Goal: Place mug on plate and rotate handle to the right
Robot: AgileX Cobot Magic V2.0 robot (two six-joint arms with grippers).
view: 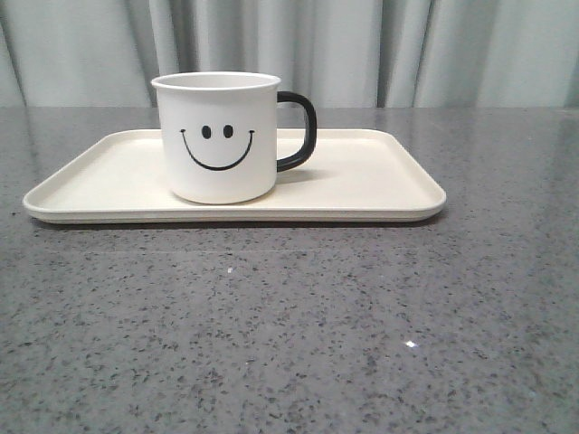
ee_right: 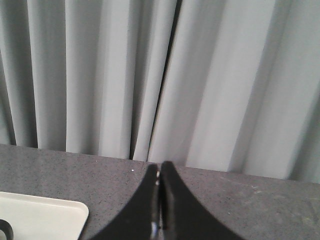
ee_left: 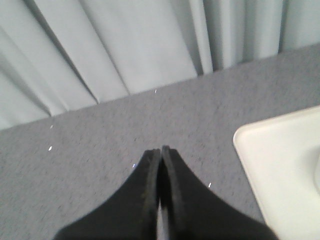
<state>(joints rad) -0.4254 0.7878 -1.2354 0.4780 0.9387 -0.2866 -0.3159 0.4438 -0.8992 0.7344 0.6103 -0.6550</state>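
Mug [view: 217, 136] upright on plate [view: 380, 181], left of centre | handle [view: 300, 131] points right | left gripper [ee_left: 161, 150] pressed together, empty, beside the plate's corner | right gripper [ee_right: 160, 166] likewise, off the plate | task looks complete, nothing left.

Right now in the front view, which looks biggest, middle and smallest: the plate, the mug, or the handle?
1. The plate, biggest, far wider than the mug.
2. The mug, middle.
3. The handle, smallest.
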